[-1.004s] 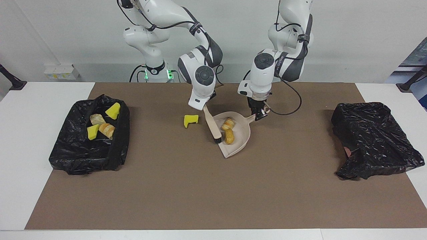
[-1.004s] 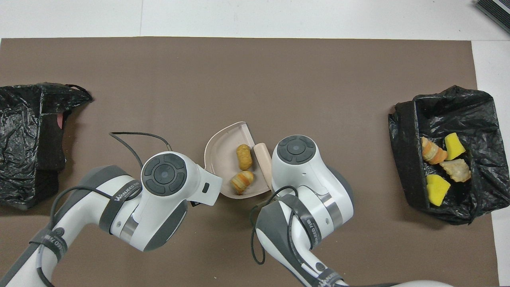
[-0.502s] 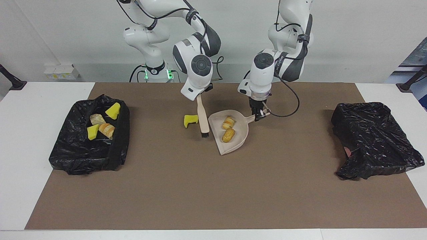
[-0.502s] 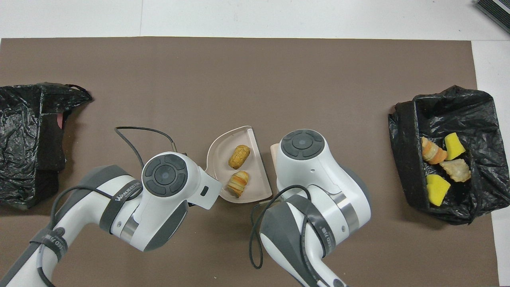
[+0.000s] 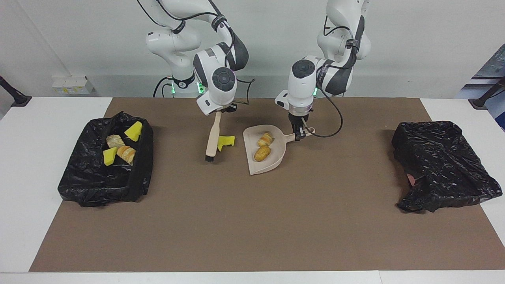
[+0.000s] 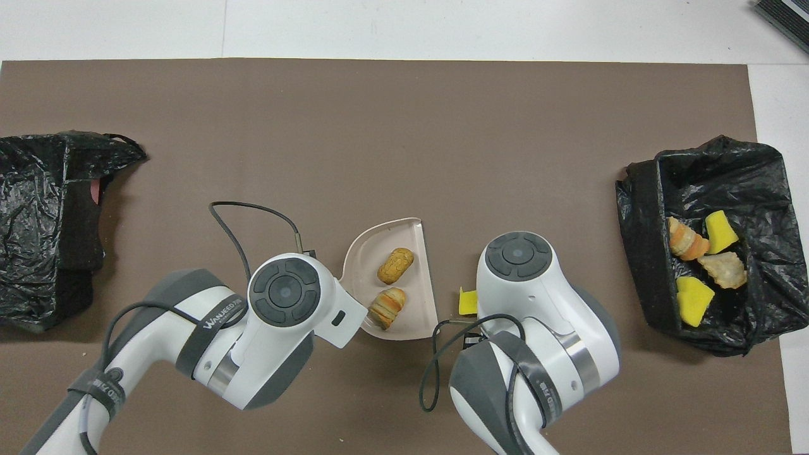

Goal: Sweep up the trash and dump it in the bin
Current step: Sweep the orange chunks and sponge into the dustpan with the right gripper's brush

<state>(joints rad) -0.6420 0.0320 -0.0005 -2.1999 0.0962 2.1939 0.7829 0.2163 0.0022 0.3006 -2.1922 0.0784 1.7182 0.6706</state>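
My right gripper (image 5: 219, 113) is shut on the handle of the beige brush (image 5: 212, 136). The brush hangs tilted, with its black bristles low over the mat. A yellow sponge chunk (image 5: 225, 142) lies on the mat between the brush and the beige dustpan (image 5: 256, 165). My left gripper (image 5: 298, 133) is shut on the dustpan's handle. Two orange-brown bread pieces (image 5: 265, 139) (image 5: 262, 153) lie in the pan. In the overhead view the pan (image 6: 366, 253), the bread (image 6: 395, 265) and the sponge (image 6: 468, 302) show, and the arms hide both grippers.
A black-lined bin (image 5: 79, 185) at the right arm's end of the table holds several trash bits (image 5: 126, 154); it also shows in the overhead view (image 6: 638, 253). A crumpled black bag (image 5: 442, 165) lies at the left arm's end.
My right gripper lifted the brush out of the dustpan and carried it over the sponge toward the right arm's end. My left gripper slid and turned the pan toward the sponge.
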